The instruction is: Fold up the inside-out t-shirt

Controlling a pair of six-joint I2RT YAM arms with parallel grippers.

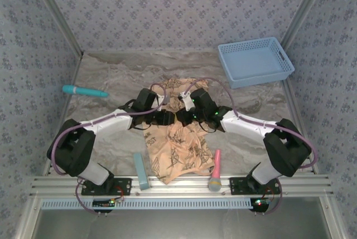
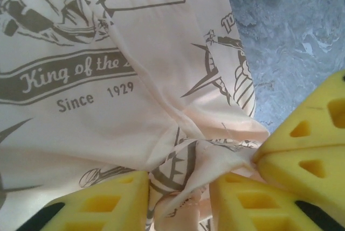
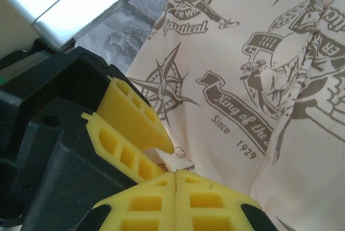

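The inside-out t-shirt (image 1: 175, 152) lies crumpled in the middle of the marbled table, peach with a faded brown print. Both grippers meet over its middle, tip to tip. In the left wrist view my left gripper (image 2: 179, 188) is closing its yellow fingers on a bunch of the t-shirt (image 2: 161, 53). The right gripper's shut fingers (image 2: 304, 145) pinch a pulled-up point of cloth beside it. In the right wrist view my right gripper (image 3: 176, 174) is shut on a small tab of the t-shirt (image 3: 280, 150), right against the left gripper's fingers (image 3: 132, 115). From above, left gripper (image 1: 165, 117) and right gripper (image 1: 187, 116) touch.
A light blue basket (image 1: 255, 61) stands at the back right. A teal tool (image 1: 83, 91) lies at the left edge. A pale blue bar (image 1: 141, 170) and a pink-handled brush (image 1: 216, 170) flank the shirt's near end, by the metal rail (image 1: 178, 184).
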